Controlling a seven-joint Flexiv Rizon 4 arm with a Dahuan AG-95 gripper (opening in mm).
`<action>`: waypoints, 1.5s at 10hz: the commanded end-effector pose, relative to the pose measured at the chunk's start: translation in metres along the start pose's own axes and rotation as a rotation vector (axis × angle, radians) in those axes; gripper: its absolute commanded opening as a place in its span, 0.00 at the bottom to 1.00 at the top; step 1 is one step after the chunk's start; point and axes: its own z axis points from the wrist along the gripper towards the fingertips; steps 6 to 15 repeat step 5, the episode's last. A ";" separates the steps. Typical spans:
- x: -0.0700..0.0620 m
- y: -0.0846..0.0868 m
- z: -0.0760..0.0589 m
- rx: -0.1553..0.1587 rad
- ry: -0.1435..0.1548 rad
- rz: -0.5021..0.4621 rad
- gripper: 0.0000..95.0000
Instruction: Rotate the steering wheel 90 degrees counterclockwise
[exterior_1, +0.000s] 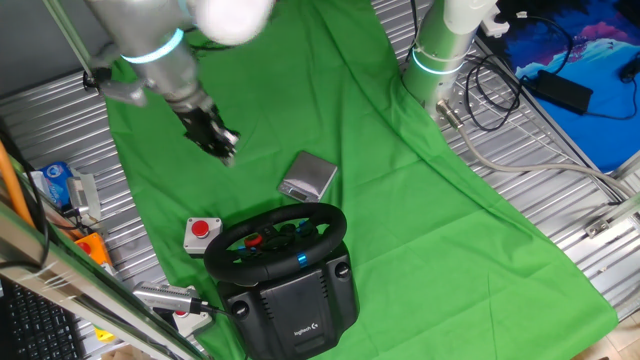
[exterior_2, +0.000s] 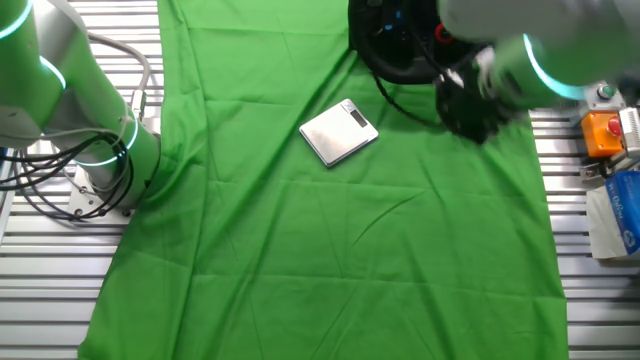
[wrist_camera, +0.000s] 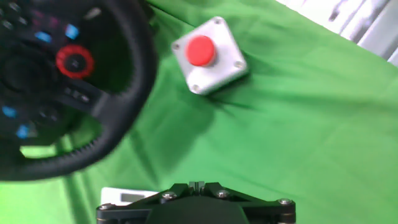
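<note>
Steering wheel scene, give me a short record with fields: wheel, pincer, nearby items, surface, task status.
wheel: black steering wheel on a bulky black base, red and blue hub buttons, nothing touching it
pincer: pincer in the air above the cloth, apart from the wheel; shut
nearby items: grey box with red button beside the rim; flat silver device behind the wheel in one fixed view
surface: green cloth over a metal table
task status: wheel not yet gripped

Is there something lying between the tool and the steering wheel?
In one fixed view, only bare green cloth separates the tool from the steering wheel; the flat silver device lies off to the side.
</note>
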 end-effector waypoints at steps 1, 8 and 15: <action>0.009 -0.011 -0.003 0.004 0.011 -0.030 0.00; 0.010 -0.011 -0.003 0.049 0.038 0.028 0.00; 0.010 -0.011 -0.003 0.049 0.038 0.028 0.00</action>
